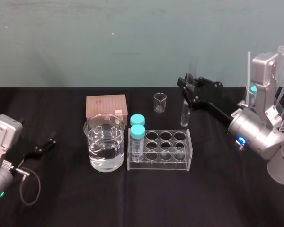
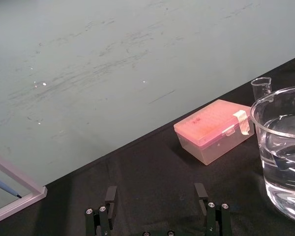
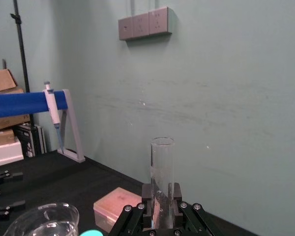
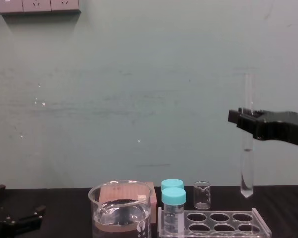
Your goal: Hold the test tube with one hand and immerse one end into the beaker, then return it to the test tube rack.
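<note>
My right gripper [image 1: 189, 91] is shut on the test tube [image 1: 185, 115], a long clear tube that it holds upright by the middle. In the chest view the test tube [image 4: 247, 148] hangs in the right gripper [image 4: 248, 119] with its rounded end just above the far right end of the test tube rack [image 4: 248, 218]. The right wrist view shows both fingers [image 3: 147, 196] pressing the test tube [image 3: 162, 164]. The clear test tube rack [image 1: 187, 158] stands mid-table, and the wide beaker [image 1: 104, 142] of water stands to its left. My left gripper [image 1: 40, 146] rests open at the table's left.
Two turquoise-capped vials [image 1: 137, 135] stand in the rack's left holes. A pink tip box [image 1: 106, 106] lies behind the beaker and a tiny beaker [image 1: 160, 102] behind the rack. A pipette stand [image 1: 274, 94] rises at the far left. The left wrist view shows the beaker [image 2: 285, 147] close by.
</note>
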`<state>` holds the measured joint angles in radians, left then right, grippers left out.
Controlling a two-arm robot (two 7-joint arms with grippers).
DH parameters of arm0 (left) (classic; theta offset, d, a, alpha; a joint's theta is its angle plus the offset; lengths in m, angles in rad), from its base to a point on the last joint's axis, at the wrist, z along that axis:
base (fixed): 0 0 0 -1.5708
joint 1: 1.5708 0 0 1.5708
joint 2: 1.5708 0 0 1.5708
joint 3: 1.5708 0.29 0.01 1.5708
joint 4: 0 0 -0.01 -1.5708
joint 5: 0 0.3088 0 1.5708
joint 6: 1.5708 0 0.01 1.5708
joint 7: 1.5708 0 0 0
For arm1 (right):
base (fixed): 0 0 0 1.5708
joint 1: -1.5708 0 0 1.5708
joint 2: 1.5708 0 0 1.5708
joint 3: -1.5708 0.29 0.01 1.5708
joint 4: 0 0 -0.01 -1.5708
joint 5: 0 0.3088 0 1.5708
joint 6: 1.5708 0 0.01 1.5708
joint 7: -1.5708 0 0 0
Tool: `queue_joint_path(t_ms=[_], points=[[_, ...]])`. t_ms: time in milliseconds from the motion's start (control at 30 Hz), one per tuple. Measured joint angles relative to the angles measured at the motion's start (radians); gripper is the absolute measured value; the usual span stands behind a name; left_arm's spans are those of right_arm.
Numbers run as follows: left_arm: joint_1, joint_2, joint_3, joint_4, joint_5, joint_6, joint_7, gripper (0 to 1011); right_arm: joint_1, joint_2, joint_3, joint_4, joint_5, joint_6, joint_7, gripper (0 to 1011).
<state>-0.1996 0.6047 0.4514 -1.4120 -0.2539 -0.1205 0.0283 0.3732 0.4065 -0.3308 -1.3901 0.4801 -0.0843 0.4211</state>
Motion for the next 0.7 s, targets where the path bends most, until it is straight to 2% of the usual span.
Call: queue_joint_path(t_ms=[700], points=[[0.0,0.0,0.0,0.0,0.0,0.0,0.0,1000,-0.029,-0.029,0.021,0.037,0.005,0.01,0.035,227]])
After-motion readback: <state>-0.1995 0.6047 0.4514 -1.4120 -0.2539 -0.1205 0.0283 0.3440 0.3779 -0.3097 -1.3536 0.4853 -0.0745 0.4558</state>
